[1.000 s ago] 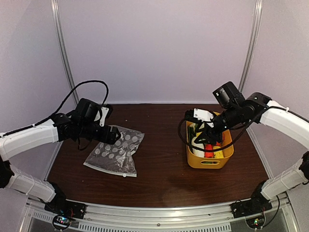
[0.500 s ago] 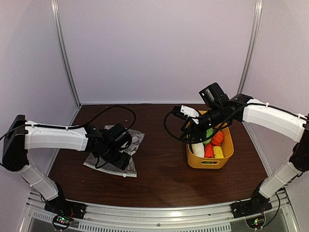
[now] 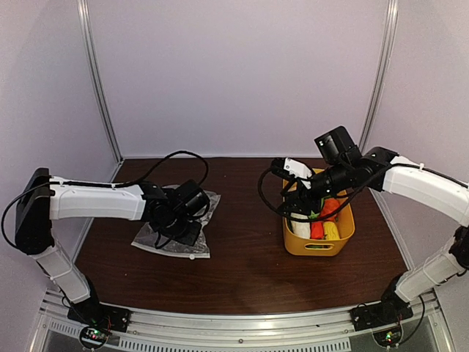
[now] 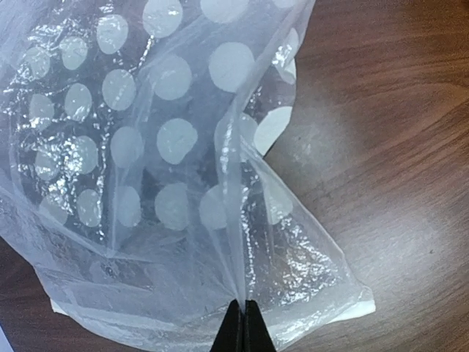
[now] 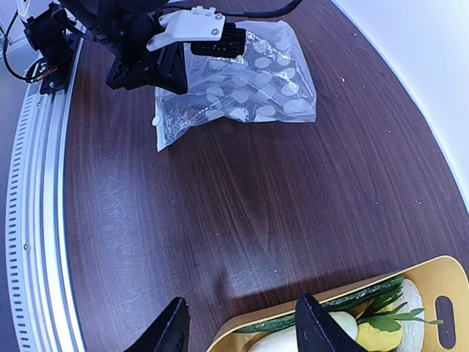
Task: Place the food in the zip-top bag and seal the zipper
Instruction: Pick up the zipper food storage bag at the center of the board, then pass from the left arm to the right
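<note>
The zip-top bag (image 3: pixel 163 240), clear with pale dots, lies flat on the left of the table. My left gripper (image 4: pixel 242 326) is shut on a raised fold of the bag's film (image 4: pixel 238 220) near one corner. The zipper's small white slider tab (image 5: pixel 156 119) sits at the bag's near edge. The food (image 3: pixel 316 229), white, red, yellow and orange pieces, lies in the yellow basket (image 3: pixel 319 248). My right gripper (image 5: pixel 242 331) hangs open over the basket's left rim with nothing between its fingers; a green cucumber (image 5: pixel 333 306) and a white piece (image 5: pixel 344 324) show beneath it.
Dark wood table (image 3: pixel 242 264) lies between bag and basket. A metal rail (image 5: pixel 33 220) runs along the near edge. White walls with upright posts (image 3: pixel 99 81) close in the back and sides. Cables loop from both wrists.
My left arm reached out over the bag, came down and its jaws closed on the film. My right gripper shifted a little sideways over the basket, its opening unchanged.
</note>
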You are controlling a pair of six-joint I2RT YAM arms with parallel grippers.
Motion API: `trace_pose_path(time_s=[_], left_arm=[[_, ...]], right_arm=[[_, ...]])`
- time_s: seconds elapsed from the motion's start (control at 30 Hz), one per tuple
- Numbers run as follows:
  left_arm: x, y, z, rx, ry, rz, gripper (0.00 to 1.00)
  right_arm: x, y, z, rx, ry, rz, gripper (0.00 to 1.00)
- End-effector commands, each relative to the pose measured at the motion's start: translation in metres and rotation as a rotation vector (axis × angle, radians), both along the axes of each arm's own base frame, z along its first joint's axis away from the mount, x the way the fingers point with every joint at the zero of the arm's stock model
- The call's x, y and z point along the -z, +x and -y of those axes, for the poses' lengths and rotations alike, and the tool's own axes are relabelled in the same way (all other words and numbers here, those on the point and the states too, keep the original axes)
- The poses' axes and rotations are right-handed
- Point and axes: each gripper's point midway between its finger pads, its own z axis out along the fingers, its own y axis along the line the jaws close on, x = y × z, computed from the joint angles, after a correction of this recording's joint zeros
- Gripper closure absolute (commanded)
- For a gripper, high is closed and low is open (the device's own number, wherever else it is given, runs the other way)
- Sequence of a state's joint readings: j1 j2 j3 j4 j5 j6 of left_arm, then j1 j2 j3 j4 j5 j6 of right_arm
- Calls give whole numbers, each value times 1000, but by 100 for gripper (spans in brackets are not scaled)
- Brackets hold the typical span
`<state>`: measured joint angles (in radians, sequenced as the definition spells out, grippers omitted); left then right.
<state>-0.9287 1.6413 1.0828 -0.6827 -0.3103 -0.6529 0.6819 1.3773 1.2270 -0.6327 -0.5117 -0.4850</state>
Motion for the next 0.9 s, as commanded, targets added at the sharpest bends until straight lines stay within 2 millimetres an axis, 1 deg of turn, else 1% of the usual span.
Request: trace_pose_path(time_s=[0.0, 0.1, 0.17, 0.23, 0.27, 0.33, 0.4, 0.5, 0.57, 0.63, 0.7, 0.73, 0.77, 0.87], left_arm=[[-35, 20, 27, 24, -87, 76, 100], [-61, 29, 39, 44, -137, 120, 100], [-86, 36, 48, 56, -187, 168, 100], [-117, 45, 60, 70, -262, 235, 100], [-137, 51, 67, 69, -322, 278, 100], [-174, 61, 79, 64, -454, 335, 100], [-207, 71, 85, 42, -571, 381, 100], [-251, 83, 83, -9, -728, 461, 100], [-275, 88, 78, -52, -858, 505, 100], [-297, 89, 68, -94, -1011, 535, 100], [-309, 90, 61, -114, -1140, 529, 100], [-309, 90, 58, -123, -1174, 511, 100], [-310, 91, 55, -130, -1190, 496, 100], [-310, 88, 47, -157, -1211, 463, 100]], right_arm=[[3, 5, 5, 36, -9, 3, 50], [-2, 6, 7, 47, -1, 6, 50], [-9, 9, 10, 61, 10, 21, 51], [-19, 14, 13, 83, 31, 37, 50], [-25, 17, 15, 95, 43, 45, 50], [-37, 27, 20, 136, 68, 69, 50], [-53, 40, 22, 173, 110, 90, 50], [-74, 52, 19, 195, 179, 88, 49], [-81, 55, 12, 175, 194, 83, 47], [-85, 56, 4, 151, 206, 71, 44], [-89, 57, -3, 130, 200, 81, 42], [-92, 57, -6, 121, 194, 99, 42], [-95, 58, -9, 119, 184, 121, 41], [-98, 59, -21, 110, 135, 176, 43]])
